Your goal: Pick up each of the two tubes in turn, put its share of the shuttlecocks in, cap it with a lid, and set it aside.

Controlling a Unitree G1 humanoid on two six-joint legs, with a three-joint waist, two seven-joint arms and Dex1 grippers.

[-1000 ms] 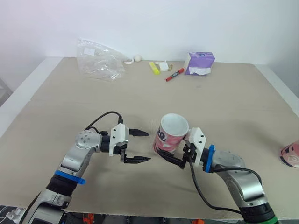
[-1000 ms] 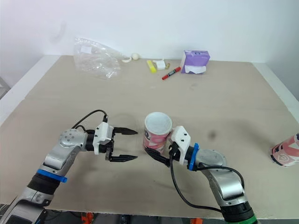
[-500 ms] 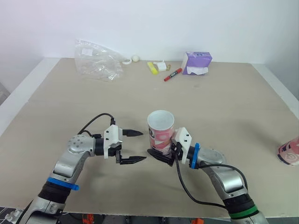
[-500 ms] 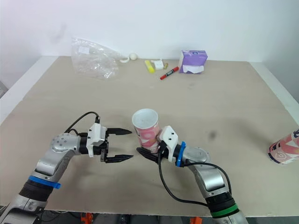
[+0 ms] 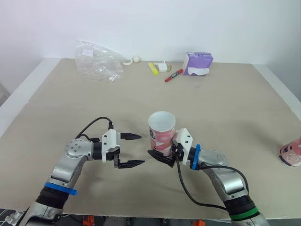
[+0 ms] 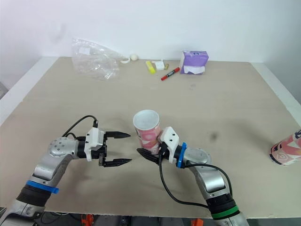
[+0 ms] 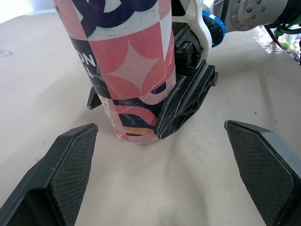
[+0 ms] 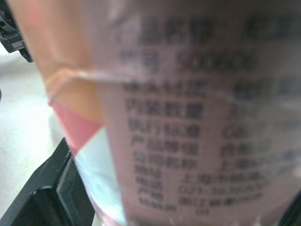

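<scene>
1 tube stays gripped, left pincer a little withdrawn

Since 0.5 s ago the tube [image 5: 162, 134] has not moved: it stands upright on the desk [image 5: 225, 103], near the front edge, with a white lid on its top. The left pincer [image 5: 141, 149] has drawn back slightly from it, so the filling and capping are probably done. This pincer is wide open and holds nothing; its 2 fingers point at the tube but stay apart from it. The right pincer [image 5: 160, 153] is closed around the lowest part of the tube, both fingers touching it. The other tube [image 5: 291, 155] is well apart, at the desk's right edge.
</scene>
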